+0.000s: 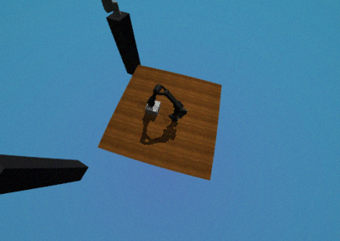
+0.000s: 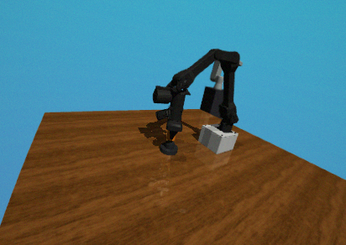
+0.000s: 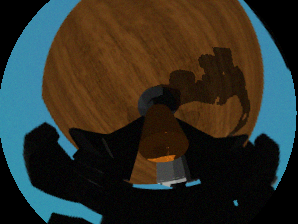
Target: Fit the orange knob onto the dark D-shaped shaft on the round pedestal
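Observation:
The orange knob (image 2: 174, 137) (image 3: 164, 140) is mostly in shade, between the fingers of my gripper (image 2: 172, 134) (image 3: 158, 119). My gripper is shut on it and points down just over the round pedestal. The dark round pedestal (image 2: 169, 149) (image 3: 145, 102) stands on the table. In the wrist view its near part is hidden by the knob's far end and the fingers. The D-shaped shaft is hidden, and I cannot tell how far the knob is down on it. In the top view the gripper area is too small to read.
The wooden table (image 1: 192, 144) (image 2: 103, 176) (image 3: 110, 50) carries the arm's light grey base block (image 1: 153, 108) (image 2: 217, 140), close to the pedestal. The arm arches between them and casts a shadow on the table. Two black boxes (image 1: 124, 43) (image 1: 40, 175) show beyond the table's edges.

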Motion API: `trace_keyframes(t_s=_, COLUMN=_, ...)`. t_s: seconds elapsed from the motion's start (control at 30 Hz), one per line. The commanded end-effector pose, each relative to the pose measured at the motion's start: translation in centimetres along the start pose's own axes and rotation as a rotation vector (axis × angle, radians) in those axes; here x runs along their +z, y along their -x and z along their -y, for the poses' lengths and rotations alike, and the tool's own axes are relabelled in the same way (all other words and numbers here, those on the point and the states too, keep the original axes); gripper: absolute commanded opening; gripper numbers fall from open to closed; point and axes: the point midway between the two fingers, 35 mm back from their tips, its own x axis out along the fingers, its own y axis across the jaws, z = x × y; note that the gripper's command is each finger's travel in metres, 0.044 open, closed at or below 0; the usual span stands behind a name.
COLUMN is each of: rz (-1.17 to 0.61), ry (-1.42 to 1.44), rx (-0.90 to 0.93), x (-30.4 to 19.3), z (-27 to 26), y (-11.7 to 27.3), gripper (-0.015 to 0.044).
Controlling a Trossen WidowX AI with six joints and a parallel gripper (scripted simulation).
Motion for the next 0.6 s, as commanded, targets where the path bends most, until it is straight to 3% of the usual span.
trace_keyframes(t_s=0.0, rz=0.004, ry=-0.025, rx=-0.001, x=0.07, z=0.01, y=-0.1, gripper=0.0)
trace_keyframes(t_s=0.57, rz=0.004, ry=-0.025, rx=-0.001, x=-0.06, z=0.05, y=-0.35, gripper=0.0)
